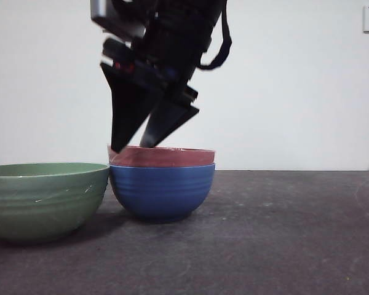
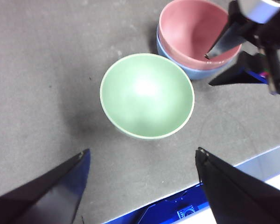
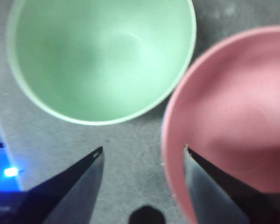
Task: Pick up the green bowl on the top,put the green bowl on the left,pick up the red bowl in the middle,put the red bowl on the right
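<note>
In the front view, the red bowl (image 1: 162,156) sits nested inside a blue bowl (image 1: 162,192) on the dark table (image 1: 277,239), only its rim band showing above the blue one. The green bowl (image 1: 44,198) stands on the table just beside the blue bowl, close enough that their rims nearly meet. A gripper (image 1: 138,146) comes down from above onto the red bowl's rim on the side nearest the green bowl, its two black jaws spread, with one tip outside the rim and the other dipping behind it.

In the left wrist view, the left gripper (image 2: 142,156) hangs high over the table with its jaws wide apart and nothing between them. The green bowl (image 2: 147,95) lies beneath it, upright and empty. Beyond the green bowl is the red bowl (image 2: 189,28) in the blue bowl (image 2: 191,71), and the right gripper (image 2: 210,70) straddles the red bowl's rim, one jaw inside and one outside.

In the right wrist view, the right gripper (image 3: 143,150) has its jaws spread across the red bowl's (image 3: 233,116) rim: one jaw lies inside the bowl, the other over the table between the red bowl and the green bowl (image 3: 100,58). The jaws are not yet pressed on the wall.
</note>
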{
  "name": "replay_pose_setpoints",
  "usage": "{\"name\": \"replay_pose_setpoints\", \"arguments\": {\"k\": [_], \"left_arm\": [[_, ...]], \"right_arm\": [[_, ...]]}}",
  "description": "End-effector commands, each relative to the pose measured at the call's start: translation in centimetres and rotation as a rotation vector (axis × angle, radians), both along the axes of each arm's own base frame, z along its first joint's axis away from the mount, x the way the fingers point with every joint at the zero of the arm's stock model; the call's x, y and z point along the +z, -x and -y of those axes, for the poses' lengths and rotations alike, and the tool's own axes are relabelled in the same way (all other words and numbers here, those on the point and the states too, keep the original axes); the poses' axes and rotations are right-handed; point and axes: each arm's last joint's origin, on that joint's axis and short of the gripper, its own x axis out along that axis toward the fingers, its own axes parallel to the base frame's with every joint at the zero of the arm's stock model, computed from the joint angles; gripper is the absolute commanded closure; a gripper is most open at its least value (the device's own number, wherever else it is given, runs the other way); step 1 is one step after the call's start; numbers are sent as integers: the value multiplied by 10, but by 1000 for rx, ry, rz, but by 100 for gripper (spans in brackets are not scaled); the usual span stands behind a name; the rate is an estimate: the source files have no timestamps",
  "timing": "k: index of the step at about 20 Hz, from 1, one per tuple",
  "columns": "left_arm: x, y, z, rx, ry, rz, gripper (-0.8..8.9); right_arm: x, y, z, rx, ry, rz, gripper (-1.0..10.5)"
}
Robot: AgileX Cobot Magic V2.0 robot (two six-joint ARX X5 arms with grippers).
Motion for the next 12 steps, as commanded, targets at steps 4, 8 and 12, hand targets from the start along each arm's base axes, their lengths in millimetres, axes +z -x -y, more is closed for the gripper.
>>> {"name": "replay_pose_setpoints", "arguments": {"k": [4, 8, 12], "left_arm": [[-1, 1, -1, 2, -2, -9, 436], [-2, 2, -1, 2, -8, -26, 436], [-4, 4, -1, 2, -14, -48, 436]], "right_arm": [[-9, -4, -4, 5, 2, 7, 839], [-9, -8, -1, -7, 6, 6, 924], [-9, -8, 0, -9, 8, 4, 959]]}}
